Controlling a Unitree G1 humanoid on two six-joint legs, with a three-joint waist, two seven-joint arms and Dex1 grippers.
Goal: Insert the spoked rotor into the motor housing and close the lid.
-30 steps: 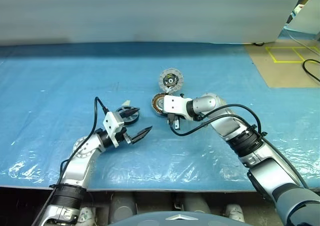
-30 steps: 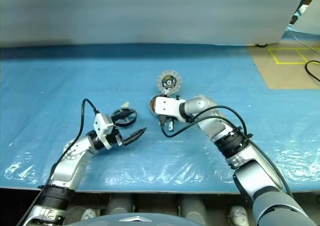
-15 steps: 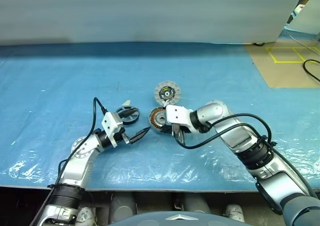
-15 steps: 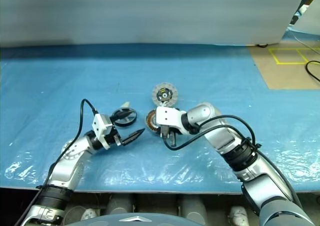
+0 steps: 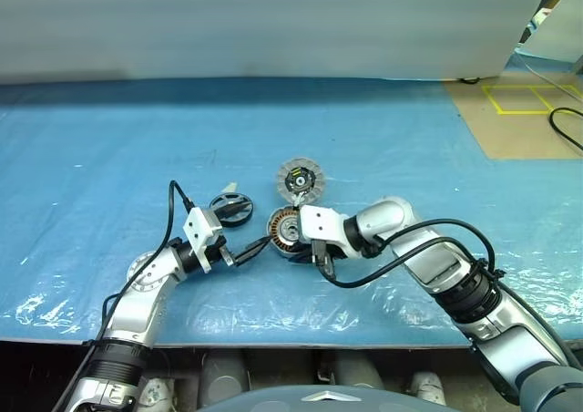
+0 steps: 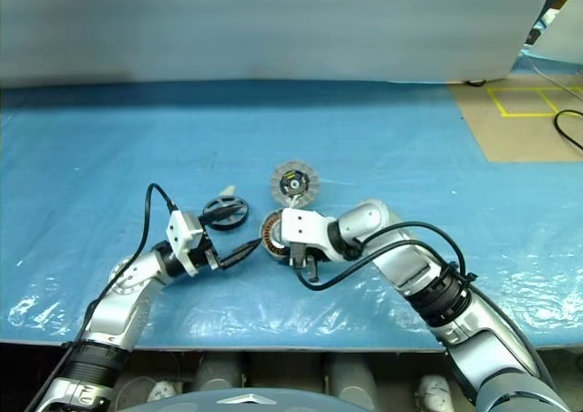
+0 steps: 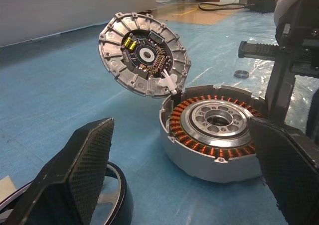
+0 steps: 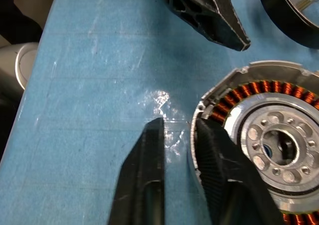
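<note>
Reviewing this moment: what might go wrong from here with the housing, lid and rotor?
1. The lid stands tilted over the housing rim; a nudge might drop it shut before the rotor goes in.
2. The right gripper sits at the housing's rim, one finger against it, jaws slightly apart; moving off could drag the housing.
3. The open left gripper hangs between rotor and housing and might bump either.

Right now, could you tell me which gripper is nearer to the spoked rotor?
Left. The left gripper sits just beside the spoked rotor; the right gripper is across at the motor housing.
</note>
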